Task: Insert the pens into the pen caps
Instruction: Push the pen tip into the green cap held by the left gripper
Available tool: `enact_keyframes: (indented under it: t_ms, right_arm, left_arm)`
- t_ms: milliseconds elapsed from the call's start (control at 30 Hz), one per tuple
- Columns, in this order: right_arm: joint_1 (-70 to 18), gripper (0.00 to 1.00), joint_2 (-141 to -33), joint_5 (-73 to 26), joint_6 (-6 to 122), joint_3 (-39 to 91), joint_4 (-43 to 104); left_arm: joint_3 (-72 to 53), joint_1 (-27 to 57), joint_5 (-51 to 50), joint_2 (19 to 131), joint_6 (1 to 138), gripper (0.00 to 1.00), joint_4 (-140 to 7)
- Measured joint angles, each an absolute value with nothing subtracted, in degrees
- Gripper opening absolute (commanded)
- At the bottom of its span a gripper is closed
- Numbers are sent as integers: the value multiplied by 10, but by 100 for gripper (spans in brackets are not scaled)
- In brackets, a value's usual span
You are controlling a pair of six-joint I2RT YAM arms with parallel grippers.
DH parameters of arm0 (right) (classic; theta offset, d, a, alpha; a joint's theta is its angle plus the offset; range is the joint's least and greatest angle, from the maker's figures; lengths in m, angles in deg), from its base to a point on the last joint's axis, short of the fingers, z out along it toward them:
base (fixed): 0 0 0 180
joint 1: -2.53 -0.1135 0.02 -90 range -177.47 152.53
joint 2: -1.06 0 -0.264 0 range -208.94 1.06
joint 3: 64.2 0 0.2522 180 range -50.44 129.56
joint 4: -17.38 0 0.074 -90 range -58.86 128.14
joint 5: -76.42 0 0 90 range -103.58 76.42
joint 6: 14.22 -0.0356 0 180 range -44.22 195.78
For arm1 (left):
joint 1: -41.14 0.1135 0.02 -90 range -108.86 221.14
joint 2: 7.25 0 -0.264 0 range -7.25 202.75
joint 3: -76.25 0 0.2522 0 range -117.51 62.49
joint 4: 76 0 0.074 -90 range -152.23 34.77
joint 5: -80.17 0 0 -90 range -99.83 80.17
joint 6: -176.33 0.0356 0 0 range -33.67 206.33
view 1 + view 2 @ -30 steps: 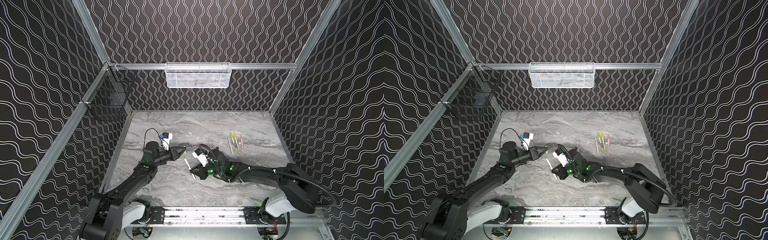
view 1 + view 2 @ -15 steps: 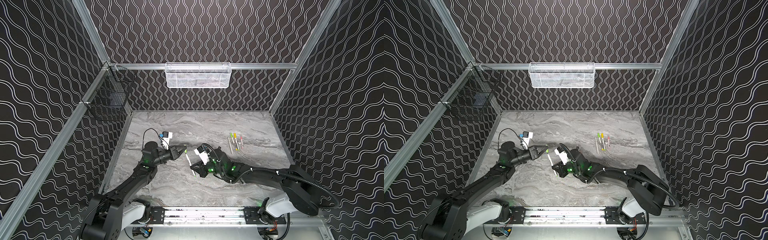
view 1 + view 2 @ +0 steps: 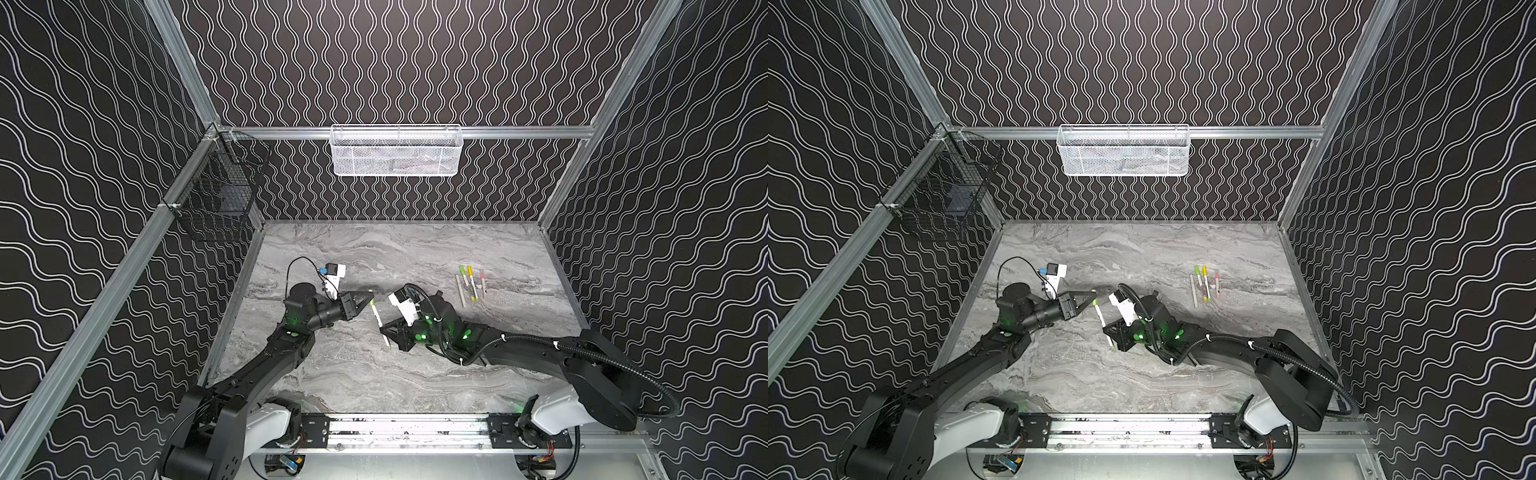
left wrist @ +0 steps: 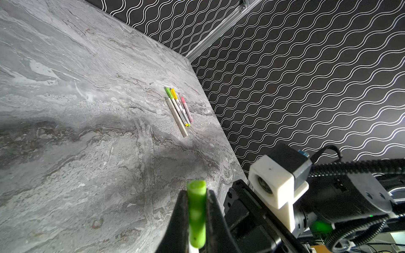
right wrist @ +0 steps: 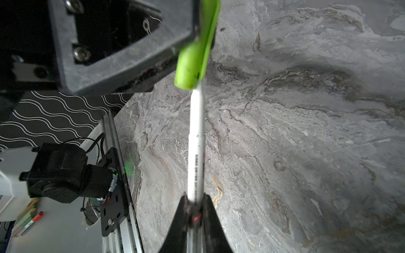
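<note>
My left gripper (image 3: 371, 296) (image 3: 1093, 296) (image 4: 196, 192) is shut on a lime green pen cap (image 4: 196, 210) (image 5: 190, 63) held well above the table, left of centre. My right gripper (image 3: 385, 331) (image 3: 1106, 331) (image 5: 194, 198) is shut on a white-barrelled pen (image 3: 379, 322) (image 3: 1101, 321) (image 5: 197, 142). The pen's far end sits in the cap's mouth, and its green tail points toward the front. Three capped pens (image 3: 471, 282) (image 3: 1204, 282) (image 4: 178, 107), green, yellow and pink, lie side by side at the back right.
A pale grey stick (image 4: 177, 118) lies against the capped pens. A white mesh basket (image 3: 395, 151) hangs on the back wall and a black wire basket (image 3: 216, 199) on the left wall. The arms' rail (image 3: 407, 428) runs along the front edge.
The right gripper has carried the pen back, toward the left gripper. The pen's end, apart from the cap a second ago, now meets the cap's mouth. Both grips are unchanged.
</note>
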State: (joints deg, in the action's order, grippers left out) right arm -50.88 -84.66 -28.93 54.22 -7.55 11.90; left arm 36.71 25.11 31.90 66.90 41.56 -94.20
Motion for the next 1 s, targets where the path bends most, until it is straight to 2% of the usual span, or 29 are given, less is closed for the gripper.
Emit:
enact_keyframes:
  t_ms: [1000]
  right_arm:
    - [-506, 13, -853, -310, 548, -77, 115]
  left_arm:
    - [367, 258, 308, 660, 417, 10, -939]
